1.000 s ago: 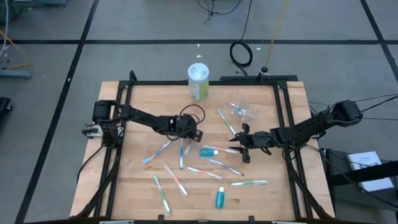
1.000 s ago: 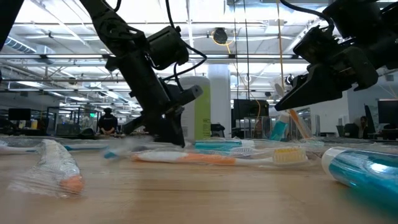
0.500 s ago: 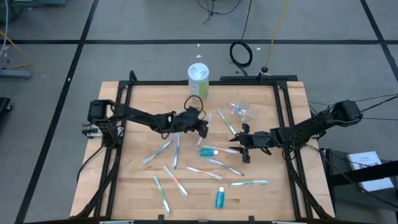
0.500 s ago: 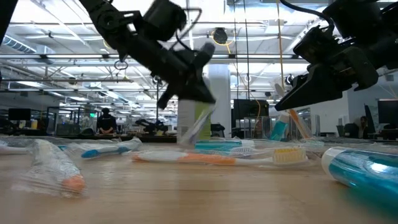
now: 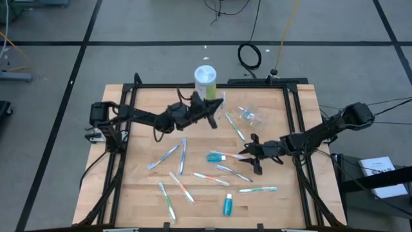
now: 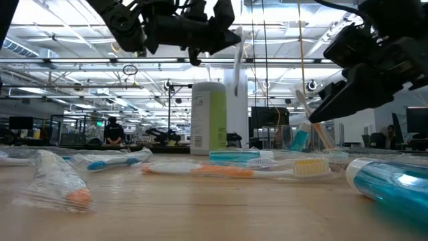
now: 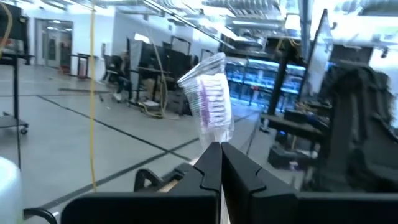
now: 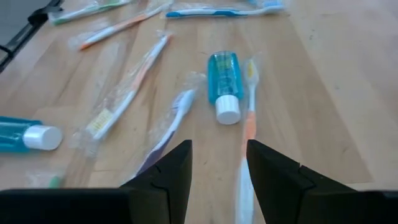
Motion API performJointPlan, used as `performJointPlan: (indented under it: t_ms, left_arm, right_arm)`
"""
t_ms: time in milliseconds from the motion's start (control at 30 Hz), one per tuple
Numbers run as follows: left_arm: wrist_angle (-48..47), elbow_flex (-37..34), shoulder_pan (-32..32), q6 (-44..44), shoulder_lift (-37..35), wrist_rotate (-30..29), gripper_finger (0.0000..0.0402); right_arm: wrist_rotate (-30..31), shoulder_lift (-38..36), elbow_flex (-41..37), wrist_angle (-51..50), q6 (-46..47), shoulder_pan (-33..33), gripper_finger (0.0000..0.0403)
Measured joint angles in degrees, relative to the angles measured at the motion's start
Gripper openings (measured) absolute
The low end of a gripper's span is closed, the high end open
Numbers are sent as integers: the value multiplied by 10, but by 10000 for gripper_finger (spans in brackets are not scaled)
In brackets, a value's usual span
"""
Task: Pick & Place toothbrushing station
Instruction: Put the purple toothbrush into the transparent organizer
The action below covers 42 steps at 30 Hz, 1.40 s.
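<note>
Risk sat mostly with the left gripper (image 5: 215,111), raised in the upper middle of the high view beside the white-and-green canister (image 5: 205,84). Its fingers were clenched just below the head of a wrapped toothbrush (image 7: 211,99) — the left wrist view showed the purple bristle head in its clear wrapper standing up beyond the pinched fingertips. Judging by that narrow hold on slick plastic, the brush could pivot or slide out if the arm swung toward the clear cup (image 5: 251,115), which lay on its side right of centre, upper part of the table (image 5: 141,187). A tipped cup would roll rather than accept a brush.

The right gripper (image 5: 252,154) hung low at centre-right with its fingers spread and nothing between them. The right wrist view showed an orange-handled toothbrush (image 8: 248,118) just beside a teal toothpaste tube (image 8: 222,84) ahead of the gap; closing there could catch both, or nudge the tube away.

The wrist views revealed finger states. The high view alone gave the layout — remaining brushes scattered across the lower half, another tube (image 5: 228,205) near the bottom edge. The low view showed the left arm well clear of the wood, the carried brush (image 6: 237,63) hanging upright.
</note>
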Motion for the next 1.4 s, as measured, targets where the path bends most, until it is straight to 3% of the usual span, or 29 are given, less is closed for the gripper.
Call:
performJointPlan:
  t_ms: [200, 600, 867, 1033, 1400]
  left_arm:
    - [2, 72, 29, 18, 48, 11, 1]
    - [-3, 291, 66, 19, 256, 62, 1]
    - [-7, 304, 76, 53, 292, 51, 0]
    - [-73, 304, 74, 64, 293, 28, 0]
    - [-95, 304, 60, 41, 293, 4, 0]
  right_arm:
    - [8, 0, 0, 3, -29, -1, 144]
    - [31, 0, 0, 0, 9, 0, 144]
    - [31, 0, 0, -34, 20, 0, 144]
    - [31, 0, 0, -41, 24, 0, 144]
    - [30, 0, 0, -44, 24, 0, 144]
